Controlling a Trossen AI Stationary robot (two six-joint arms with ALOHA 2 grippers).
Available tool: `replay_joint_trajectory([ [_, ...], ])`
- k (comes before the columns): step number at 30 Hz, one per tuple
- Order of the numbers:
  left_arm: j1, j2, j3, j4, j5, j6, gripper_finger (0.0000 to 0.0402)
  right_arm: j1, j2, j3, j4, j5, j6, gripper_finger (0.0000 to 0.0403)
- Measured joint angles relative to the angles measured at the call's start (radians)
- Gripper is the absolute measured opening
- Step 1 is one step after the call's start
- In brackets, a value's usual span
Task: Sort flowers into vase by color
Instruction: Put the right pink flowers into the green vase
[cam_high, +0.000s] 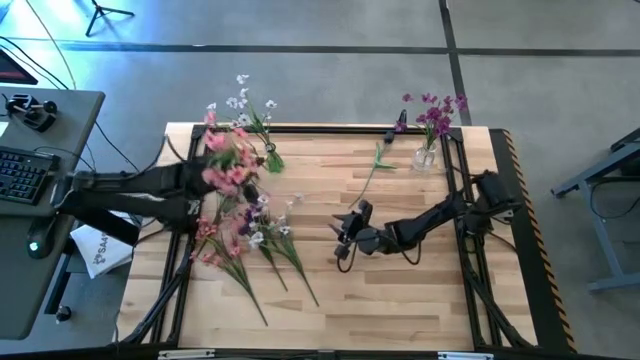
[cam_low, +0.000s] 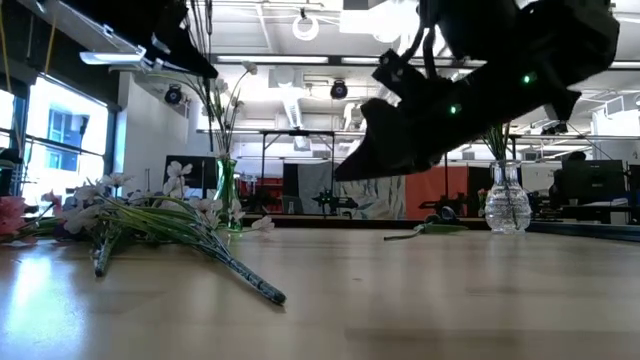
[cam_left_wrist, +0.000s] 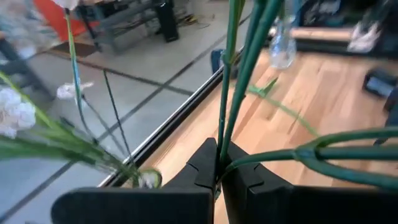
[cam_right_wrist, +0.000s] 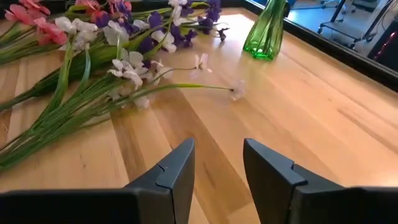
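Note:
My left gripper (cam_high: 205, 170) is near the table's far left corner, shut on a bunch of pink flowers (cam_high: 230, 165) lifted beside the green vase (cam_high: 272, 158), which holds white sprigs. A clear vase (cam_high: 425, 155) at the far right holds purple sprigs. Mixed pink, white and purple flowers (cam_high: 245, 235) lie in a pile on the table's left half. One green sprig (cam_high: 375, 165) lies flat near the clear vase. My right gripper (cam_high: 343, 240) hovers open at mid-table, pointing toward the pile (cam_right_wrist: 93, 68), with nothing between its fingers (cam_right_wrist: 177, 168). My left gripper pinches several thin green stems (cam_left_wrist: 222, 146) between its two shut fingers (cam_left_wrist: 202, 171). The stems rise out of the fingertips and one branch bends off sideways (cam_left_wrist: 323, 152). The bunch is lifted clear of the table, its pink blossoms above the table's left side.
A black frame rail runs along the table's far edge (cam_high: 330, 128). A desk with a keyboard (cam_high: 25, 170) stands left of the table. Bare wood lies between the pile and the clear vase (cam_low: 507, 200).

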Motion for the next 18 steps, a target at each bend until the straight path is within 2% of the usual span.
replay_joint_trajectory([
  [3,0.17,-0.006,-0.01,0.065,0.163,0.032,0.0,0.0,0.041,0.0,0.077,-0.003,-0.017,0.0133],
  [8,0.376,0.077,-0.016,0.173,0.288,0.07,0.0,-0.001,0.063,0.0,0.187,-0.031,-0.078,0.0133],
  [12,0.438,0.159,-0.016,0.259,0.331,0.077,0.0,-0.001,0.063,0.0,0.196,-0.05,-0.099,0.0133],
  [18,0.449,0.251,-0.016,0.268,0.335,0.061,0.0,-0.001,0.062,0.0,0.196,-0.071,-0.097,0.0133],
])
